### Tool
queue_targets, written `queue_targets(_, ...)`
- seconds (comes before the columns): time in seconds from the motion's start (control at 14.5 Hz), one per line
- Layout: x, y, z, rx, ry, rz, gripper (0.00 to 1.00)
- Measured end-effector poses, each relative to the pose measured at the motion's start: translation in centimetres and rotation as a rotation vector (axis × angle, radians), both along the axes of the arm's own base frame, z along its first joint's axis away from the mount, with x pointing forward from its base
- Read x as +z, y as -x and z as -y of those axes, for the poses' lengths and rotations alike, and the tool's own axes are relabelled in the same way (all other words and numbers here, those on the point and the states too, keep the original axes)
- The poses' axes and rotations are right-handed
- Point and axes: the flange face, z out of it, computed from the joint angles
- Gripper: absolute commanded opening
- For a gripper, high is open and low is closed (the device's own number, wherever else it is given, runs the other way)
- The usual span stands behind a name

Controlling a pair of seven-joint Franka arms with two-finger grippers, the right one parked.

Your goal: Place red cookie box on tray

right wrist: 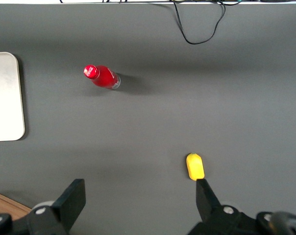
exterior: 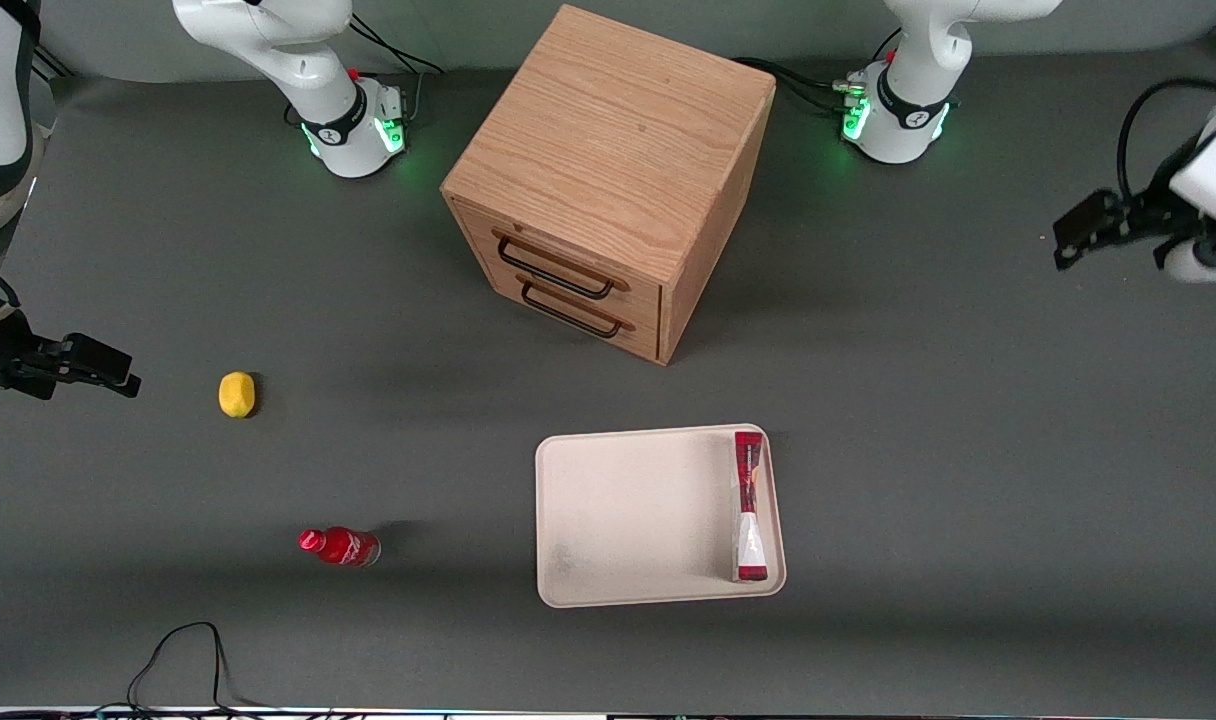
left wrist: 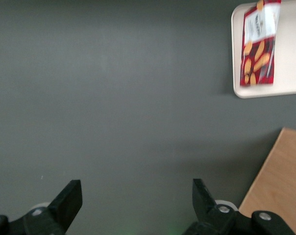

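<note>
The long, narrow red-and-white cardboard cookie box (exterior: 749,505) already lies on the flat cream rimmed tray (exterior: 628,515), long axis along its short edge nearest the working arm, while the empty, wide-open end effector (exterior: 1068,238) hovers well apart over bare desk (exterior: 968,450).

The long red cookie box (exterior: 749,506) lies flat inside the cream tray (exterior: 628,515), along its short rim toward my working arm's end. My gripper (exterior: 1093,230), fingers apart, hangs well clear of both.
</note>
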Motion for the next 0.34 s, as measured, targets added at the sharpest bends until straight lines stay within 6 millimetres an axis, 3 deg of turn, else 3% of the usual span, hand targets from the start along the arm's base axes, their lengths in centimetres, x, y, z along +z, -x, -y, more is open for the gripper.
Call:
queue_targets(0.14,0.5,1.9,0.1,-0.006,-0.003,-0.018,1.0)
queue_targets(0.34,0.3,2.2,-0.7,-0.014,-0.004,-0.026,1.0)
